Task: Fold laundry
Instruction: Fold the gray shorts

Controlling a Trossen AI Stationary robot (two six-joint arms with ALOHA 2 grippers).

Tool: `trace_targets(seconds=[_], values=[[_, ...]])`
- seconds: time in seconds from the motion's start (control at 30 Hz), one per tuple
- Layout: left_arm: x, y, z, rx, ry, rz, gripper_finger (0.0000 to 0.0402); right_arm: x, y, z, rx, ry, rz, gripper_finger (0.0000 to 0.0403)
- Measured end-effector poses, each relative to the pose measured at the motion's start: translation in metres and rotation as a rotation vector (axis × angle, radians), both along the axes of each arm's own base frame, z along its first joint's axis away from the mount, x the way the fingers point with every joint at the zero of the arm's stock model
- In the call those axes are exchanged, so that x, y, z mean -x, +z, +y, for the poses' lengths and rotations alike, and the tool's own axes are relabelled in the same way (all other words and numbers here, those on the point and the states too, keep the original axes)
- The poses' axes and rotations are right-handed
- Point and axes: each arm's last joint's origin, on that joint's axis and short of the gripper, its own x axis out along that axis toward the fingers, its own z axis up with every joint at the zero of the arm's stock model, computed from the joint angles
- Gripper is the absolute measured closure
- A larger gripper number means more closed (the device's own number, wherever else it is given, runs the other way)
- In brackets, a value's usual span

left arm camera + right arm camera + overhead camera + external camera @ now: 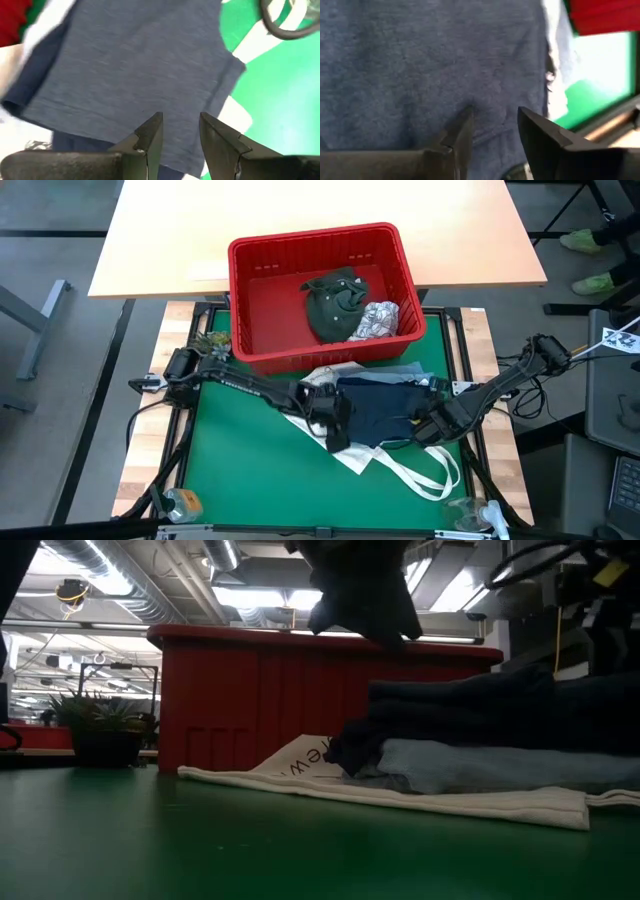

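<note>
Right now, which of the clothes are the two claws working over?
The navy blue garment, folded on the table's stack between the left gripper and right gripper. The dark olive green garment and white printed garment lie in the red basket.

The tote (pixel 400 465) is mostly hidden under the navy garment (pixel 385 410) between the two end effectors; only its edges and handle loops show. Beside the left end effector (pixel 335 423), its printed word is cut to a few letters in the low view. The denim (pixel 470 762) shows only as an edge beneath the navy stack. The right wrist view is blurred, and the navy cloth fills most of it. The low view's top edge cuts off an end effector (pixel 365 590); which arm's cannot be told.
</note>
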Motion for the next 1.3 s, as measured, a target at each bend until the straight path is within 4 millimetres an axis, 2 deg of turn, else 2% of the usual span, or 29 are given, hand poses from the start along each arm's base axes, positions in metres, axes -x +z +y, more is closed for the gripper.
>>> trace_targets(seconds=[0.13,0.27,0.37,0.53,0.7,1.07,1.3], values=[[-0.001,-0.016,-0.021,-0.050,-0.018,0.025,0.0281,0.003,-0.017,-0.002,0.005,0.028,0.015,0.0248],[-0.004,-0.044,-0.034,-0.102,-0.024,0.089,0.0281,0.012,-0.034,-0.008,0.058,0.029,0.060,0.0249],[-0.006,-0.059,-0.036,-0.114,-0.029,0.128,0.0281,0.018,-0.042,-0.012,0.080,0.015,0.085,0.0249],[-0.006,-0.062,-0.032,-0.123,-0.018,0.154,0.0281,0.021,-0.046,-0.014,0.078,-0.005,0.100,0.0249],[-0.004,-0.051,-0.028,-0.114,-0.011,0.133,0.0281,0.020,-0.039,-0.012,0.072,-0.006,0.118,0.0249],[0.007,-0.002,-0.024,-0.082,-0.005,0.011,0.0281,0.012,0.011,-0.008,0.085,-0.028,0.134,0.0249],[0.002,0.006,-0.011,-0.069,0.030,-0.050,0.0281,0.005,0.024,-0.003,0.040,-0.038,0.058,0.0249]])
